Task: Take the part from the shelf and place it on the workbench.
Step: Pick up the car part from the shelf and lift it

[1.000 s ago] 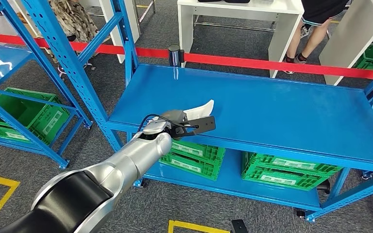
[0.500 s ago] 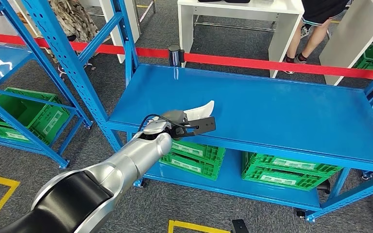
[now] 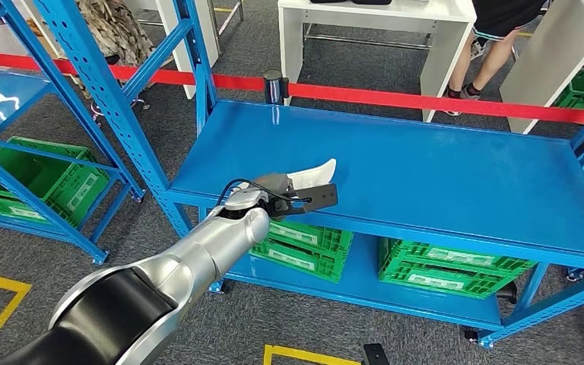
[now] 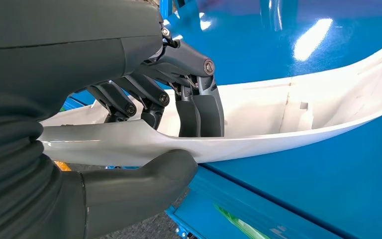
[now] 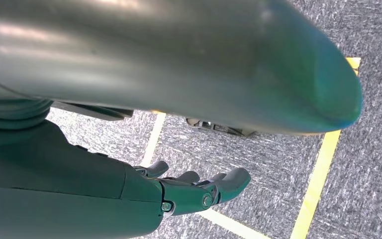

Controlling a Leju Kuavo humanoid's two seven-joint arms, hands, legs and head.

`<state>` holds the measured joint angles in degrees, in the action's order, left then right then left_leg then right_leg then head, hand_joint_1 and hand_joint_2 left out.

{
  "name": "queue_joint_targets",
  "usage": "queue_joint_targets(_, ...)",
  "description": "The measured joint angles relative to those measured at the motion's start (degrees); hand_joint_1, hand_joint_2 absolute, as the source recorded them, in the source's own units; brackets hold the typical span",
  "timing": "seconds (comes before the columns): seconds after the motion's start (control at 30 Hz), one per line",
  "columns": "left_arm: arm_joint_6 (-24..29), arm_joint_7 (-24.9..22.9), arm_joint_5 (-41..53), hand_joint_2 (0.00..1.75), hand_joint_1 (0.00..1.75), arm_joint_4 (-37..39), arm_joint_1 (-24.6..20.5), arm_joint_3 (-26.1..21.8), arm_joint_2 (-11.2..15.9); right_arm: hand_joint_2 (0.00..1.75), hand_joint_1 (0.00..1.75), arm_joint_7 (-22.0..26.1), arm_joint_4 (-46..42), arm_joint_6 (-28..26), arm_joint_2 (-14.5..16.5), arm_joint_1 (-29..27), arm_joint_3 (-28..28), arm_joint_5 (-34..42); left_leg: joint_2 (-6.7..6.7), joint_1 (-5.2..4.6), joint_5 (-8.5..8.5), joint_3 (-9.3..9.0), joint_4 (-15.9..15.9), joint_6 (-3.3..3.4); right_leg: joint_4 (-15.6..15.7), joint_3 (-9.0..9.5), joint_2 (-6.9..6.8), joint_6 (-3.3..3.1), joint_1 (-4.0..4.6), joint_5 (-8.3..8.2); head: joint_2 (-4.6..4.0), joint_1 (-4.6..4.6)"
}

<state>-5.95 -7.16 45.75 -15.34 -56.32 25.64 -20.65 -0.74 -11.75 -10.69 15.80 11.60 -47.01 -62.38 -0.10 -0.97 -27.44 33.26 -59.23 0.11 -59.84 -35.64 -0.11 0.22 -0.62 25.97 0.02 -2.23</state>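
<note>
So the left hand (image 3: pixel 283 192) has the white curved part (image 3: pixel 313 170) pinched, thumb under it and the darker fingers (image 4: pixel 199 107) pressing on its inner face. The part sits just over the front left edge of the blue desk (image 3: pixel 426 175), its far tip out over the surface; can't tell if it's touching down. The right hand (image 5: pixel 199 191) hangs low over grey carpet with yellow floor lines (image 5: pixel 318 179), fingers loosely curled, holding nothing. Green crates (image 3: pixel 445 266) sit on the lower shelf, and a red barrier tape (image 3: pixel 426 103) runs behind.
</note>
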Motion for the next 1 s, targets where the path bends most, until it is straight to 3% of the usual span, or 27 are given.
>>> queue_joint_targets(1.0,0.07,0.46,0.26,1.75,1.75,-0.20,0.04,0.00,0.00,0.00,0.00,0.57,0.00,-0.06,0.00,-0.15,-0.55,0.38,0.00,0.00,0.00,0.00,0.00,0.00,0.00,0.00,0.00,0.00,0.00,0.00,0.00,0.01)
